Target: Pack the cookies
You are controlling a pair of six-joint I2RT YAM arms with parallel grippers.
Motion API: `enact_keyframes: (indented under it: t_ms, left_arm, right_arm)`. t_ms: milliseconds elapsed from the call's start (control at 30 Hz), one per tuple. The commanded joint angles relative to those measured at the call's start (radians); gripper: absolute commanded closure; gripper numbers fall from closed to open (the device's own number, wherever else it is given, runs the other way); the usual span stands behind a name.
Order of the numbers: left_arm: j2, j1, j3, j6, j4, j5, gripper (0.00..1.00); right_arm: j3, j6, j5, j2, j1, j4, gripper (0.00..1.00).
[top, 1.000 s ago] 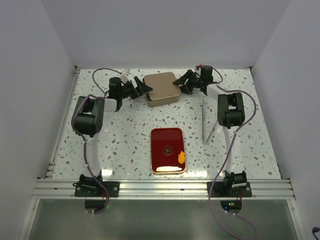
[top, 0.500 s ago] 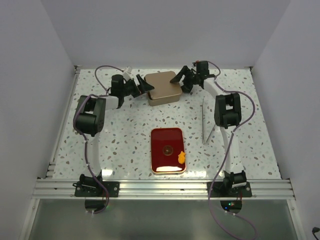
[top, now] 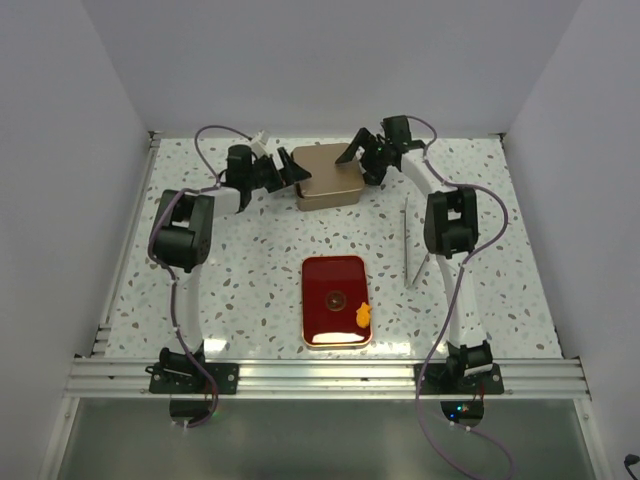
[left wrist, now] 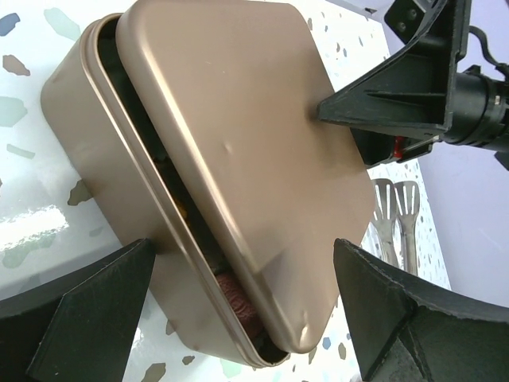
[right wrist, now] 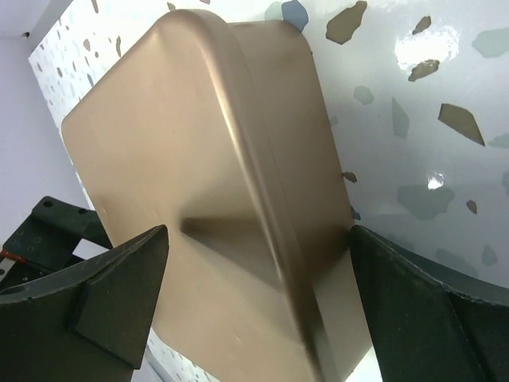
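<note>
Atop the glossy red tray (top: 320, 275) (rounded corners), one irregular orange cookie (top: 363, 316)

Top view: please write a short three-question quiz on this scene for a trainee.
1. True or false: the lid sits fully closed on the gold tin.
2. The orange cookie lies: A) in the tin, B) on the red tray, C) on the bare table.
3. Fill in: the tongs lie on the tray's ____ side.
Key: 1 false, a gap shows; 2 B; 3 right.
</note>
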Motion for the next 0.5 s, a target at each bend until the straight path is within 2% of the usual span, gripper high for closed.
enact_keyframes:
  t_ms: [0,233,467]
  left_arm:
    - [0.008,-0.058,0.065,0.040,-0.011,0.048,0.00]
    - [0.000,-0.059,0.071,0.051,-0.035,0.048,0.00]
    - [-0.010,-0.063,0.065,0.057,-0.037,0.056,0.00]
  right_arm:
    - [0.075,0.012,-0.023,-0.032,0.058,-0.093,0.02]
    - [0.095,-0.001,0.067,-0.066,0.068,-0.222,0.02]
    - [0.159,-0.028,0.180,-0.044,0.087,-0.431,0.02]
